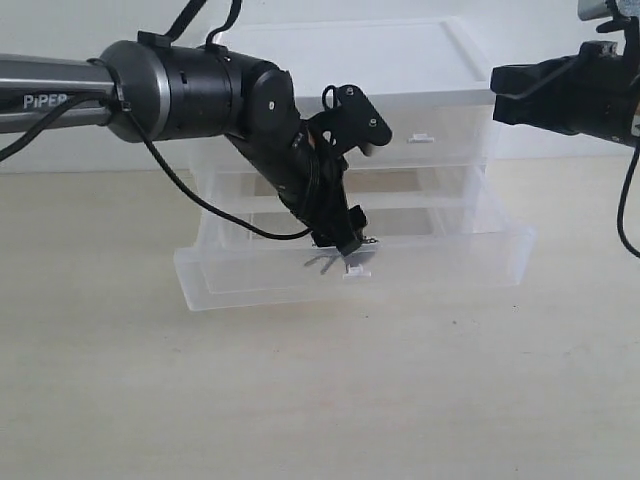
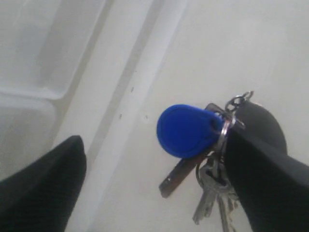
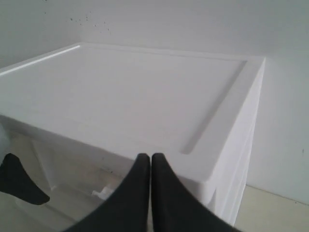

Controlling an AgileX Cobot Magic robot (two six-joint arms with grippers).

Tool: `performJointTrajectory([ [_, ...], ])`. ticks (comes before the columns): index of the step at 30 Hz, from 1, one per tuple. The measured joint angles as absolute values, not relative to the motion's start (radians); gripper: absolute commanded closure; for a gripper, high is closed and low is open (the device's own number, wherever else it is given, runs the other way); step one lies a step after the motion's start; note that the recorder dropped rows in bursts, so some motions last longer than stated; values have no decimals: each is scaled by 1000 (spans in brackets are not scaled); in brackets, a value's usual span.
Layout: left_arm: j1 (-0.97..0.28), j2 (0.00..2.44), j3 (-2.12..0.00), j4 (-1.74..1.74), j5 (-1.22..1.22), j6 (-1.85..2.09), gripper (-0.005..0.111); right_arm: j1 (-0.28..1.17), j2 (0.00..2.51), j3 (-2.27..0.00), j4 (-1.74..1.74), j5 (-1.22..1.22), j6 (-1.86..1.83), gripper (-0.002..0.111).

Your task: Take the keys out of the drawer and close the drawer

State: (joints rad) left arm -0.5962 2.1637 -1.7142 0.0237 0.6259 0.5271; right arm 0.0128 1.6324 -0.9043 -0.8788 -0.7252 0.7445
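The wide clear drawer stands pulled out at the bottom of the unit, its white tab handle at the front centre. My left gripper reaches down into it, open, with its black fingers far apart. The keys, with their bright blue head and silver blades, rest against the other finger, and nothing clamps them. From the exterior view the keys show faintly through the drawer front. My right gripper hovers shut, high beside the unit's top corner, holding nothing.
The translucent drawer unit stands at the back of the pale wooden table; its flat white top fills the right wrist view under my shut right gripper. A smaller upper drawer's handle shows at right.
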Motion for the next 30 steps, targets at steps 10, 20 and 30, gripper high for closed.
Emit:
performJointTrajectory([
  [10, -606, 2173, -1714, 63, 622, 466, 102, 13, 1632, -904, -857, -727, 735, 108],
  [20, -617, 2050, -1697, 98, 673, 467, 102, 13, 1632, -904, -852, -727, 734, 108],
  [30, -641, 1954, -1697, 43, 782, 508, 51, 13, 1632, -904, -850, -725, 734, 108],
])
